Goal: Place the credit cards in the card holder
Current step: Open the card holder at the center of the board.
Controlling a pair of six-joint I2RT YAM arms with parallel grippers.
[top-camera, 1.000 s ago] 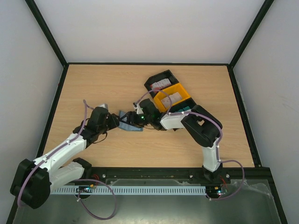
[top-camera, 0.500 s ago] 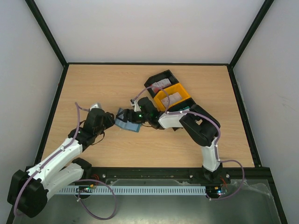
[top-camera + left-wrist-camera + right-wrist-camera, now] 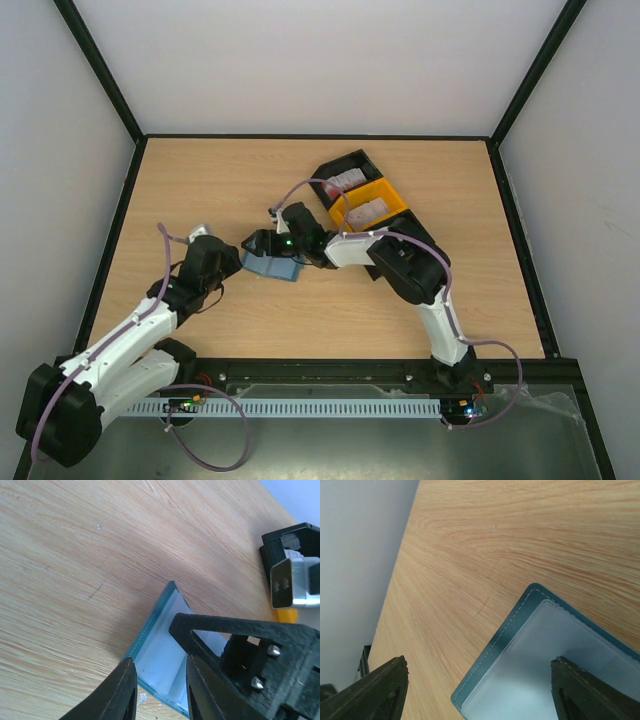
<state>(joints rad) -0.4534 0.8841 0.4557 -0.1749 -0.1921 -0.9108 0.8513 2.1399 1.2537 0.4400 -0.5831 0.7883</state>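
A: Wallet [image 3: 272,263] lies open just left of the black bin [image 3: 343,178]; left gripper [image 3: 159,690] hovers near it.
B: Right gripper [image 3: 479,677] is spread, empty. Cards [image 3: 366,211] need fetching, I reckon.

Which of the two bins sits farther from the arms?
The black bin. It sits at the far end, beyond the yellow bin, which lies nearer the arms' bases.

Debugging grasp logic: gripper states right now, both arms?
Left gripper: narrowly open, above and beside the card holder, holding nothing.
Right gripper: open wide above the card holder, holding nothing.
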